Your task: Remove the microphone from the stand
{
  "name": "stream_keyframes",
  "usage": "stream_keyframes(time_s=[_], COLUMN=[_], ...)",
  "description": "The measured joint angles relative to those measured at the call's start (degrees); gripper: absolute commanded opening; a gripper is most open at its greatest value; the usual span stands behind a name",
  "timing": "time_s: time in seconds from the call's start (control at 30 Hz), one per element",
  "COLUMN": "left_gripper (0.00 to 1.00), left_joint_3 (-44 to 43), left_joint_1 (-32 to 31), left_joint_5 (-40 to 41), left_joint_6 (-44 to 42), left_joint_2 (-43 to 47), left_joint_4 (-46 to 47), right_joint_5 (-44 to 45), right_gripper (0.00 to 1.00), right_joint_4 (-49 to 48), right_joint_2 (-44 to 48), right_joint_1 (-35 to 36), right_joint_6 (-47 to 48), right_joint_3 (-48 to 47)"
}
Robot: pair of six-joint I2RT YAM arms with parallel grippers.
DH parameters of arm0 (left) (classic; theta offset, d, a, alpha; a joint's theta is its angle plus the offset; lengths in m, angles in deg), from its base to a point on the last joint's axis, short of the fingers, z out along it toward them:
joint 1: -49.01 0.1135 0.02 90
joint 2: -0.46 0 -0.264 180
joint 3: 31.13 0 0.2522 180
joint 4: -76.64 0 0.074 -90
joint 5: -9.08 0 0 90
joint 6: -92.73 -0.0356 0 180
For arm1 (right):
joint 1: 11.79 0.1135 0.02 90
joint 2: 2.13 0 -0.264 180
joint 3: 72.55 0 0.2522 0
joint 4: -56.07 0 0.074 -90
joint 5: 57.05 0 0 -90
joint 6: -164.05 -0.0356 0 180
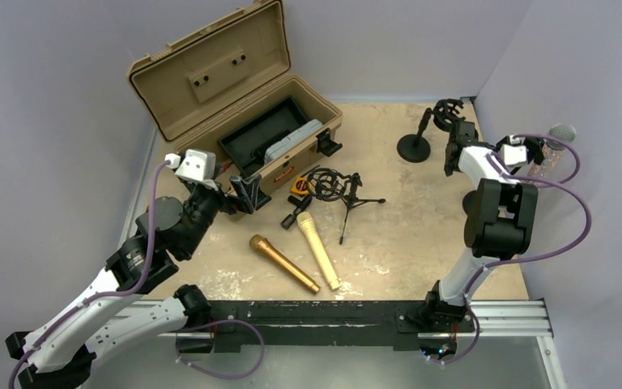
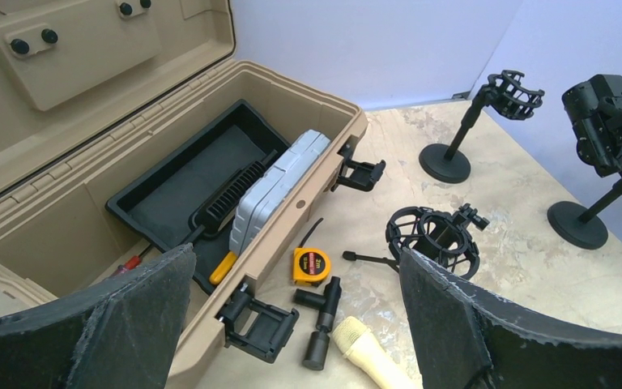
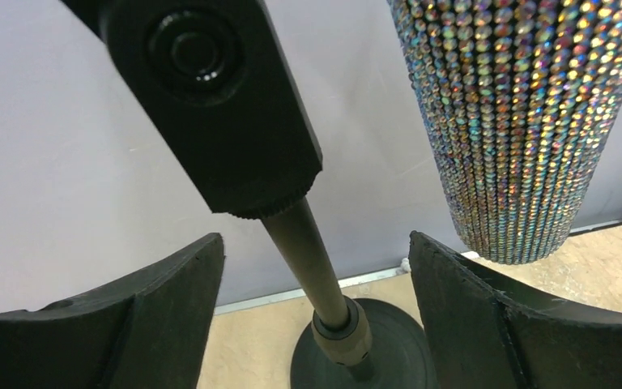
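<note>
Progress is small so far, by my judgement. The glittering microphone (image 3: 526, 121) hangs in the upper right of the right wrist view, just beside the black stand (image 3: 312, 259). Its holder is outside that frame, but the top external view shows the microphone upright in it. My right claw (image 3: 316, 241) has its fingers apart below the microphone and grips nothing. My left claw (image 2: 297, 253) is also wide apart and empty, near the open case (image 1: 235, 97) in the upper left of the desk (image 1: 421, 235). Grasping the microphone and lifting it out are not yet done.
</note>
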Motion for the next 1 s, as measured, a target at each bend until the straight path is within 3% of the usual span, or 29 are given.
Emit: stream_keyframes(time_s=[0.3, 0.43, 0.67, 1.0], left_gripper=[0.93, 0.93, 0.93, 0.93], left_joint_3=[0.00, 0.00, 0.00, 0.00], left_joint_1=[-0.04, -0.31, -0.37, -0.37], left_joint_5=[-0.02, 0.00, 0.02, 0.13], left_joint_6=[0.00, 0.00, 0.00, -0.17], left_joint_2=[-0.61, -0.28, 0.81, 1.55], left_joint_4=[0.00, -0.02, 0.00, 0.00], right_joint_5=[0.17, 0.28, 1.18, -1.07], right_gripper=[0.29, 0.14, 0.05, 0.05], right_joint_4=[0.02, 0.28, 2.05, 1.31], right_joint_2=[0.00, 0.00, 0.76, 5.66], right_joint_1=[0.09, 0.31, 4.02, 26.25], right_joint_6=[-0.92, -0.96, 0.28, 0.33], right_joint_3=[-0.24, -0.24, 0.04, 2.19])
